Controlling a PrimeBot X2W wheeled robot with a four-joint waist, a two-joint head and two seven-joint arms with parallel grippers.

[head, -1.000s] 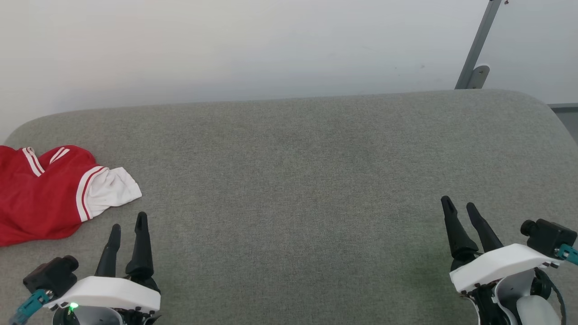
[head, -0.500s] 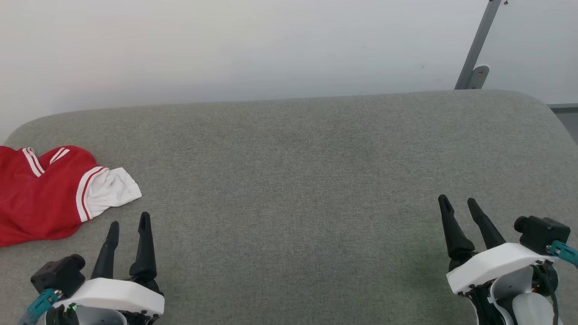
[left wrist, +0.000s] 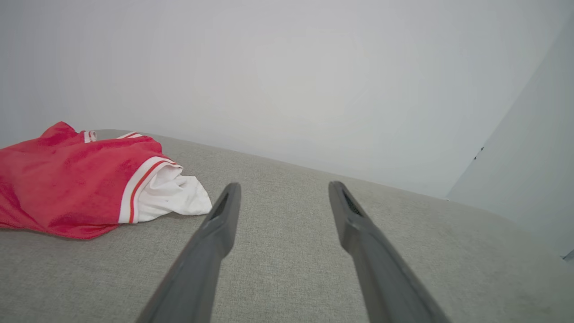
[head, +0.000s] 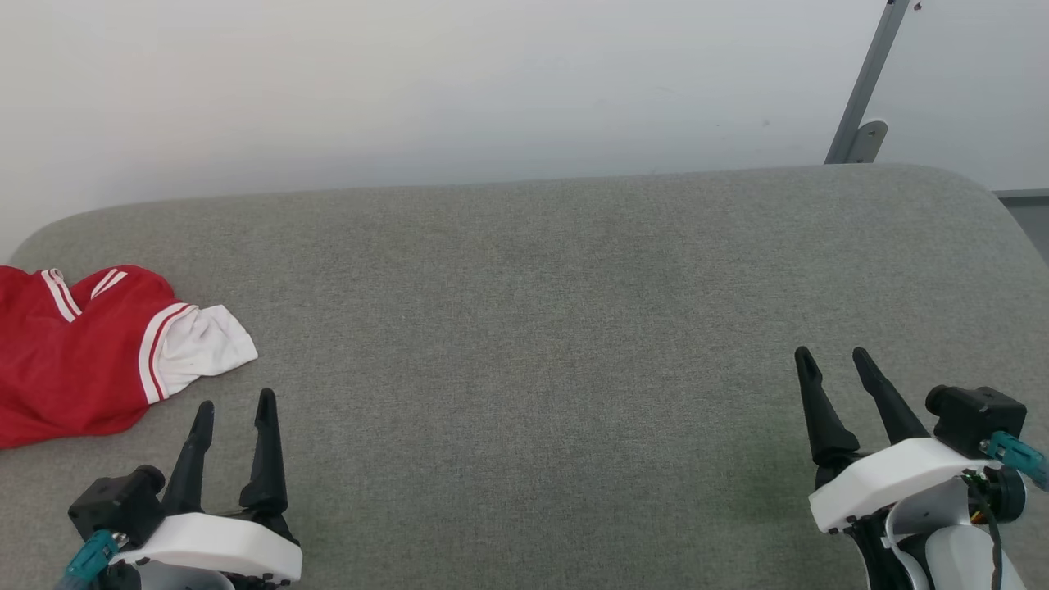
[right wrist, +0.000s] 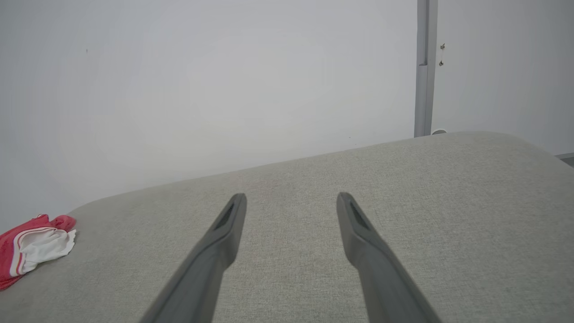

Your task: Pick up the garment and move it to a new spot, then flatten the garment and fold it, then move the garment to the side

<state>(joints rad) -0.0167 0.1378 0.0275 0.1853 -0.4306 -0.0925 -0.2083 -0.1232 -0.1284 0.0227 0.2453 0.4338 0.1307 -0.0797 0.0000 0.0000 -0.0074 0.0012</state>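
Observation:
The garment [head: 74,352] is a crumpled red jersey with one white sleeve and red-and-white trim, lying at the far left of the grey cushioned surface [head: 524,328]; its left part runs off the head view. The left wrist view shows the garment [left wrist: 76,184] left of the fingers, apart from them. Far off at the left edge of the right wrist view lies the garment [right wrist: 31,246]. My left gripper [head: 233,400] is open and empty, a little to the right of and nearer than the white sleeve. My right gripper [head: 832,352] is open and empty at the lower right.
A pale wall [head: 410,82] rises behind the surface. A grey metal post [head: 865,82] with a bracket stands at the back right corner. The surface has rounded far corners, and its right edge drops off near the right gripper.
Both arms have moved slightly, the left gripper lower in the view and the right one turned a little. The garment has not moved.

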